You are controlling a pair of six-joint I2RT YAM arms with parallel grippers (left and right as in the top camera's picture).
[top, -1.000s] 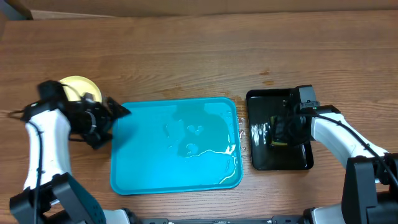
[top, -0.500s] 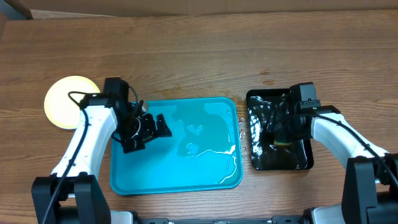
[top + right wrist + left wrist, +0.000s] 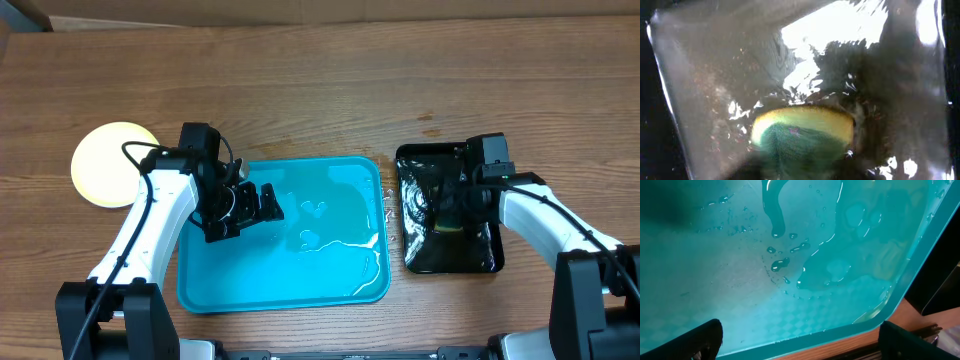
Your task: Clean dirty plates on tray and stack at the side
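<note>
The turquoise tray (image 3: 340, 285) lies in the middle of the table, wet with water puddles, and no plate is on it. It fills the left wrist view (image 3: 740, 280). One pale yellow-green plate (image 3: 105, 163) lies on the table left of the tray, looking clean; the white plates are not visible. My left gripper (image 3: 262, 204) is open and empty, low over the tray's left part (image 3: 800, 347). My right gripper (image 3: 450, 212) is down in the black tray, shut on a yellow and green sponge (image 3: 802, 135).
The glossy black tray (image 3: 480, 258) stands right of the turquoise tray and holds water (image 3: 700, 90). Water drops lie on the wood between the two trays (image 3: 390, 215). Bare wooden table (image 3: 320, 90) lies behind both trays.
My left arm swung right, from beside the plate to over the tray's left part, open throughout. My right gripper stayed in the black tray, shifting only slightly.
</note>
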